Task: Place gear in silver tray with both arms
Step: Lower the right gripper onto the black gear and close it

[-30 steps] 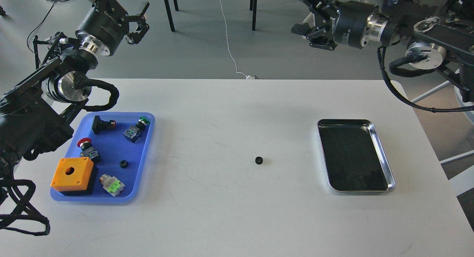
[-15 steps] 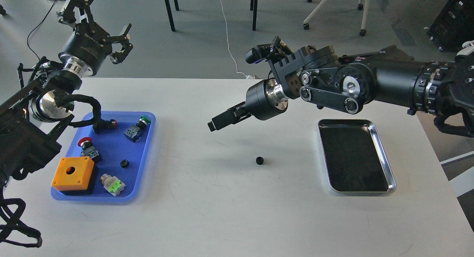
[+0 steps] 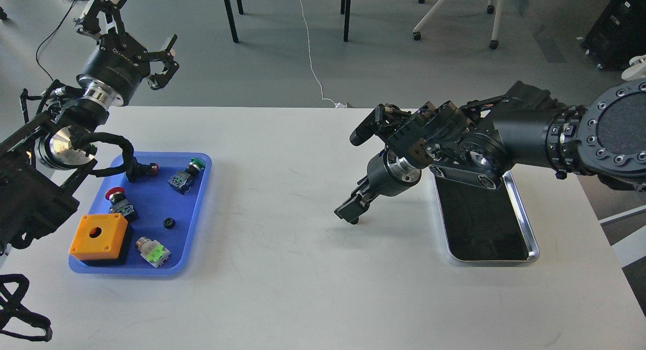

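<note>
A small black gear lies on the white table, mostly hidden under my right gripper. That gripper reaches in from the right and points down, its dark fingertips still some way above the gear. I cannot tell its fingers apart. The silver tray lies at the right of the table, its far-left corner hidden by my right arm; its dark floor holds nothing I can see. My left gripper is open and empty, raised beyond the table's far left corner, far from the gear.
A blue plastic tray at the left holds an orange box, several push-button switches and a small black ring. Chair and table legs stand on the floor behind the table.
My right arm has swung from high at the back down toward the table, bringing its gripper above the gear. My left gripper has shifted slightly left and stayed open.
</note>
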You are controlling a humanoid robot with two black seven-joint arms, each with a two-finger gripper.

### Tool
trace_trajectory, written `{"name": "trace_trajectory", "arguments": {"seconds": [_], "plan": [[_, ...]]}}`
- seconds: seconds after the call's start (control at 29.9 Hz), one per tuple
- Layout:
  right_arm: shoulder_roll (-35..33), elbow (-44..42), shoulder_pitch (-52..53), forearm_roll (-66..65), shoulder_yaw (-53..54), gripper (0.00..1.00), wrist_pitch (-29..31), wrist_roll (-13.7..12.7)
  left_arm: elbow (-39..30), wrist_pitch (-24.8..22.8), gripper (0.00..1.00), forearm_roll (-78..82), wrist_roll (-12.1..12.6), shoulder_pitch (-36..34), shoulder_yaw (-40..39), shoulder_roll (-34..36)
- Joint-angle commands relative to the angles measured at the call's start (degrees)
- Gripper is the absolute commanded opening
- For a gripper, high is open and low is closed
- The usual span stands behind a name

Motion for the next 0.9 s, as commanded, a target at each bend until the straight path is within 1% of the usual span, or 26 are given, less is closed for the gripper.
{"name": "trace_trajectory", "arguments": {"seconds": [0.0,0.07,0.2,0.3,0.47,0.67,0.87], "plan": [[0.0,-0.2,-2.0,-1.9,-0.3,0.89,-0.5,0.0,0.0,-0.1,0.98,0.0,0.0,0.1,0.1,0.0],[0.0,-0.3,-2.6,-3.1,-0.5,0.87,-0.8,0.0,0.0,-0.2,0.98,0.0,0.0,0.1,0.1,0.1],[0.0,-0.9,-4.5,-3.3,-0.9,0.75,-0.9,0.0,0.0,-0.4,0.98,0.0,0.0,0.2,0.1,0.5],[0.0,-1.7,-5.7,-3.2,-0.8,0.70,-2.1,0.0,0.0,-0.4,0.98,0.0,0.0,0.1,0.1,0.5],[0.0,-2.5,-7.1,-3.2,-0.8,0.66,-7.9,0.0,0.0,-0.3,0.98,0.0,0.0,0.1,0.1,0.5],[0.0,-3.2,-8.5,-3.2,-0.7,0.66,-10.8,0.0,0.0,-0.1,0.98,0.0,0.0,0.1,0.1,0.5],[0.0,-4.3,-10.4,-3.2,-0.7,0.62,-13.4,0.0,0.0,-0.1,0.98,0.0,0.0,0.1,0.1,0.5]]}}
